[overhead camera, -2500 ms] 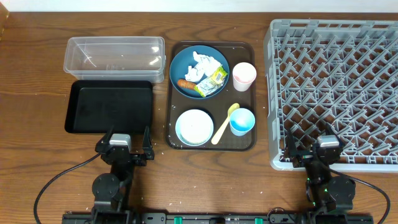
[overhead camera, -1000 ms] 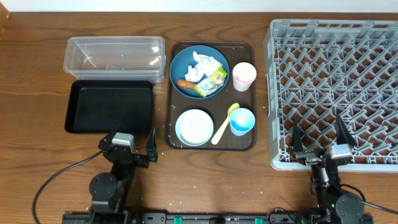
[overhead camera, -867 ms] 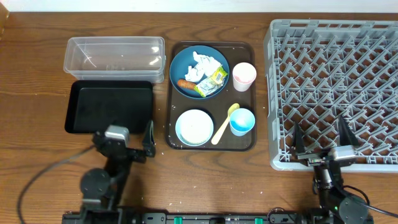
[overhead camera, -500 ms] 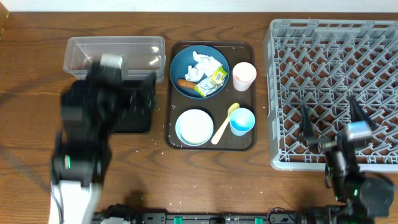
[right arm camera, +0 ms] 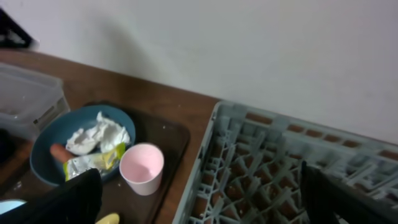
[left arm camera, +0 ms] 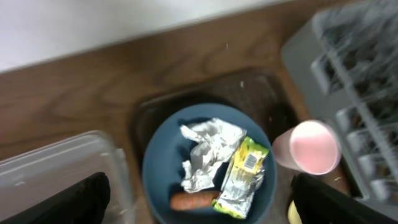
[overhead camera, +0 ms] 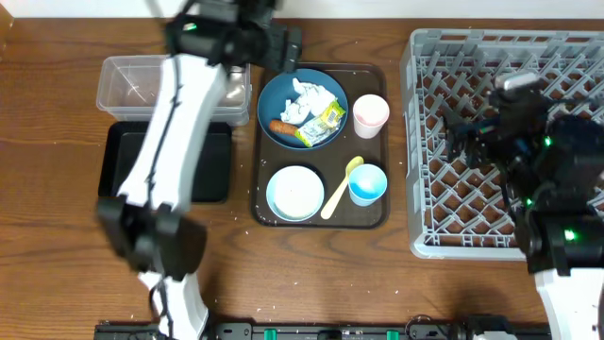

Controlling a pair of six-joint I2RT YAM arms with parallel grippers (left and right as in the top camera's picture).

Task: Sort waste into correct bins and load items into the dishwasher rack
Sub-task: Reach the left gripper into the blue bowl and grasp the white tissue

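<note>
Blue plate now faces open left end effector; open right end effector lifted.

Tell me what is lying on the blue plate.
On the blue plate lie a crumpled white tissue, a yellow-green snack wrapper and a small orange sausage piece. Whatever sits beneath the tissue and wrapper is covered and cannot be seen.

Even bright light, soft blurry wrist views

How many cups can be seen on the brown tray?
2: the pink cup beside the blue plate, the light blue cup beside the spoon. None looks hidden.
</note>
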